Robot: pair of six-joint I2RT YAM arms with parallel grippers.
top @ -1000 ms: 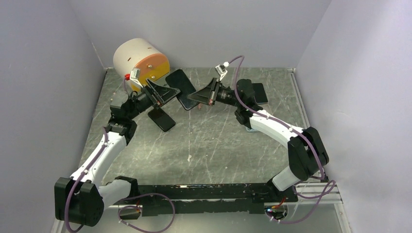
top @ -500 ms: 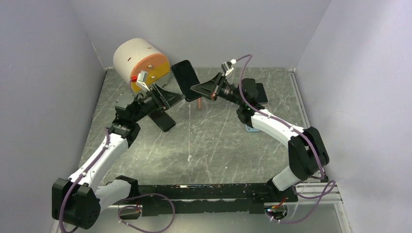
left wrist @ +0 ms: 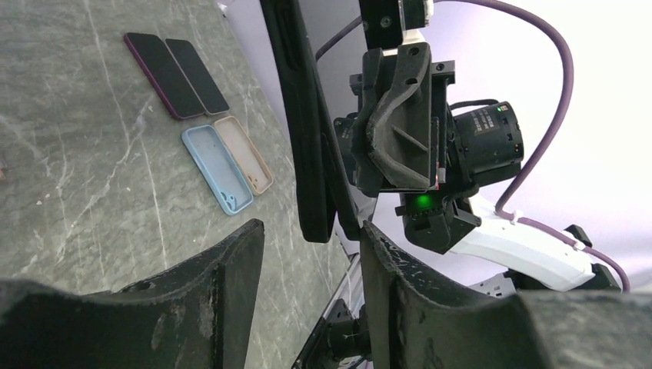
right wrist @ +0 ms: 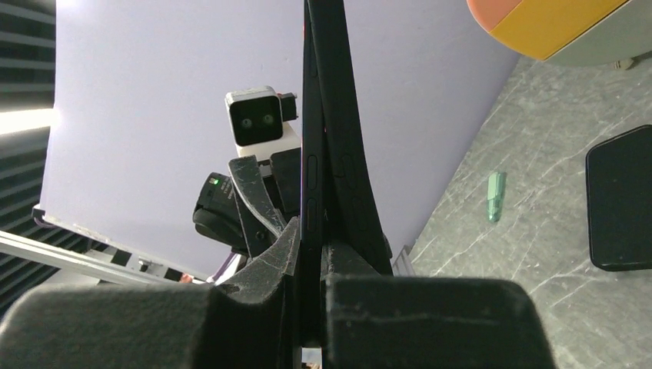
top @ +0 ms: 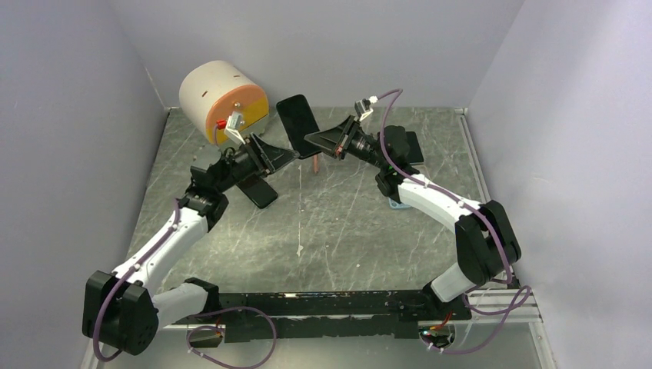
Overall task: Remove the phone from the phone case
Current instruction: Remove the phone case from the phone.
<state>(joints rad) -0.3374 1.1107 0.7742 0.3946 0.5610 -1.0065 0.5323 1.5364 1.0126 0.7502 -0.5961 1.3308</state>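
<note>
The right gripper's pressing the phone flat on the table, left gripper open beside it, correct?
No: the right gripper holds the phone raised off the table, as the top external view shows. The left gripper is open beside it.

The grey marbled table (top: 330,223) carries a cream cylinder (top: 219,96) in its far left corner; a black slab (top: 257,190) lies toward the left edge; two dark phones (left wrist: 177,73), a blue case (left wrist: 217,169) and a beige case (left wrist: 244,152) lie toward the right edge.
</note>
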